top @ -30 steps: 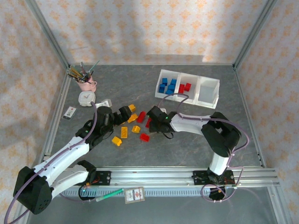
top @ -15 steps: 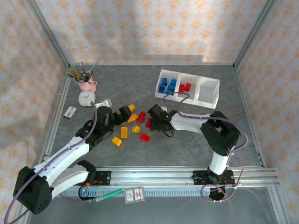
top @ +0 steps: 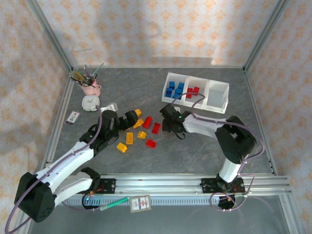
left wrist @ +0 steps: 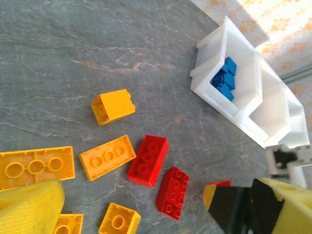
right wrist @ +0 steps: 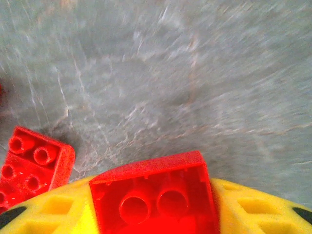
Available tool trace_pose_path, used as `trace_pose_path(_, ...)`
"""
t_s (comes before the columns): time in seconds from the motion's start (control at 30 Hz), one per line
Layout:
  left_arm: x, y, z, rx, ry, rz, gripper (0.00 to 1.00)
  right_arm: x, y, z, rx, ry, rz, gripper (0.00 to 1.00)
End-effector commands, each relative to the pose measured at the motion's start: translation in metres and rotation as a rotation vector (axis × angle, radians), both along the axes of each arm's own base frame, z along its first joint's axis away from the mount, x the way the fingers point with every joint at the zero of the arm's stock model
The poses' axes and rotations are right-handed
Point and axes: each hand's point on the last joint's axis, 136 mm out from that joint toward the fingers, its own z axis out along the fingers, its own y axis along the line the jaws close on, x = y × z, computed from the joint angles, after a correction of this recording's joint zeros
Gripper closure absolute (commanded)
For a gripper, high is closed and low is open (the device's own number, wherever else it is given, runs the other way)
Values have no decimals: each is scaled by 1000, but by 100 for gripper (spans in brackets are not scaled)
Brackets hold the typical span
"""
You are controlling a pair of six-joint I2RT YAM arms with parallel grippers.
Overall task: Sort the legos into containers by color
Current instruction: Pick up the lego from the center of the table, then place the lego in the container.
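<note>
In the right wrist view my right gripper [right wrist: 153, 212] is shut on a red lego [right wrist: 153, 195], hollow side toward the camera, above the grey floor. From above, this gripper [top: 167, 114] sits just right of the loose pile. Red legos [top: 156, 127] and yellow ones [top: 129, 138] lie scattered there. My left gripper [top: 130, 117] hangs open over the pile, its fingers [left wrist: 29, 209] on either side of two red legos [left wrist: 148, 161] and several yellow ones [left wrist: 107, 157]. The white containers [top: 218, 95] stand behind, with blue legos [top: 174, 89] in the left compartment and red legos [top: 193, 90] in the middle one.
A pink cup of pens [top: 90, 87], a white clock [top: 89, 102] and a small remote [top: 73, 117] sit at the back left. An aluminium rail [top: 195, 183] runs along the near edge. Metal frame posts [top: 53, 44] bound the floor.
My right gripper has narrowed and moved right and back, away from the pile toward the containers. The left arm has stayed in place.
</note>
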Motion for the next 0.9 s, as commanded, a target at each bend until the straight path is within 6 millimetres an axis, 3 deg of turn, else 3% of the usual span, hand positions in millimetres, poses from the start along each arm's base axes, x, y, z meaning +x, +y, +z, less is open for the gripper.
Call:
trace_pose_path(0.0,11,-14,21,-62,-42,-41,1,21,-30,40,-14,-90,-64,48)
trace_pose_path(0.23,19,-43,29,-71,-62,-104,1,81,-105,75,-23,-180,-246,47)
trace_pose_path(0.37,25,-61,33,-82,-70,-138,1,118,-134,86,-34,-222,-317,47)
trace_pose_path(0.63,40,-78,38,-82,-85,-163,1,172,-154,66,-77,-216,-352,46)
trace_pose_path(0.87,48,-83,42,-61,-90,-175,1,188,-159,59,-113,-205,-357,34)
